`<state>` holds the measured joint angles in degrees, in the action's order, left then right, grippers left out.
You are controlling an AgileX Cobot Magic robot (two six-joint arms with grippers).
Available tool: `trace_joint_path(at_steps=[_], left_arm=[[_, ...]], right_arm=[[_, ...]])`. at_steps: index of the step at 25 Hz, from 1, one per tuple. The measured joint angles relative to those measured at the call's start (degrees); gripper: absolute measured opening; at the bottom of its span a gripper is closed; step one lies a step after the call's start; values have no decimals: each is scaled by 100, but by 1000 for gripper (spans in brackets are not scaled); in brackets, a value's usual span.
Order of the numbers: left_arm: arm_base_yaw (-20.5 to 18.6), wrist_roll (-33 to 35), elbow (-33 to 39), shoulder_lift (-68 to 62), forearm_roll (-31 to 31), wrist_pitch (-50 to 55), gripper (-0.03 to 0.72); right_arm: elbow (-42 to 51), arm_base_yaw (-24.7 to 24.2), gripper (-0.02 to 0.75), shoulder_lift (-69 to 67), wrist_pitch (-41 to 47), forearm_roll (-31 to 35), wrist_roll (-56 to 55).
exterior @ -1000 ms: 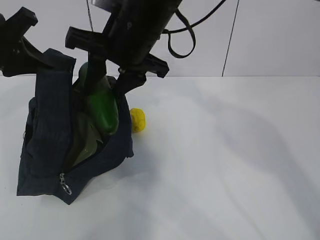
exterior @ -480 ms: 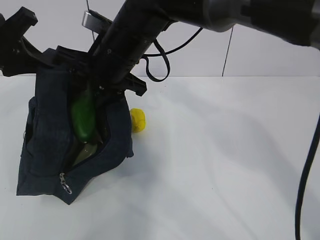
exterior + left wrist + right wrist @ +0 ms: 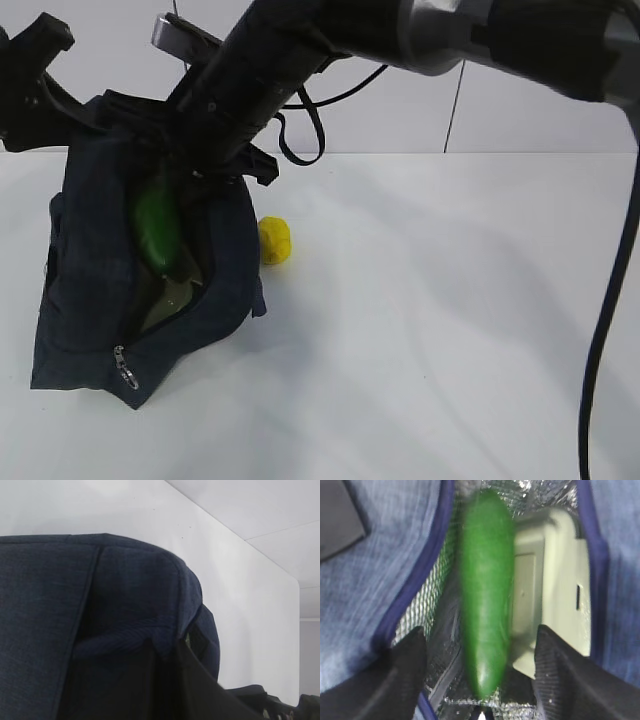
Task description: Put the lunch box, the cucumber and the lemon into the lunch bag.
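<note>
The navy lunch bag [image 3: 90, 270] stands open on the white table, and my left gripper [image 3: 60, 105] is shut on its top back edge. Navy fabric [image 3: 100, 590] covers much of the left wrist view above a dark finger [image 3: 200, 690]. My right gripper [image 3: 485, 680] hangs open over the bag's mouth [image 3: 200, 165]. The dark green cucumber [image 3: 485, 605] lies blurred between the fingers with a gap on each side, inside the silver lining [image 3: 427, 605]. It shows green in the opening [image 3: 157, 225]. The sage-lidded lunch box [image 3: 550, 580] sits in the bag beside it. The lemon [image 3: 275, 240] rests on the table just right of the bag.
The zipper's ring pull [image 3: 125, 372] hangs at the bag's front lower corner. The right arm reaches in from the upper right, and its black cable [image 3: 600, 330] drops along the right edge. White tabletop [image 3: 450, 330] spreads right of the lemon.
The right gripper moved left and down over the bag's mouth and opened wider. The cucumber went from above the rim down into the bag. The left gripper kept its hold.
</note>
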<state>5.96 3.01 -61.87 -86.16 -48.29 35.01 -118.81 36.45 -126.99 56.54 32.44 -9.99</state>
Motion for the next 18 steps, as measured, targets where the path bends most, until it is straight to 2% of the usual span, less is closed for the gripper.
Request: trace_joint_path(at_steps=[3, 6, 15, 18], left_arm=[[-3, 0, 0, 0, 0, -2, 24], [-3, 14, 0, 0, 0, -23, 24], [-3, 13, 0, 0, 0, -24, 24], [-3, 13, 0, 0, 0, -24, 24]], right_arm=[[0, 0, 489, -31, 0, 146, 182], [0, 0, 521, -58, 48, 184, 248], [0, 0, 527, -58, 144, 492, 290], [-115, -80, 525, -70, 423, 517, 488]])
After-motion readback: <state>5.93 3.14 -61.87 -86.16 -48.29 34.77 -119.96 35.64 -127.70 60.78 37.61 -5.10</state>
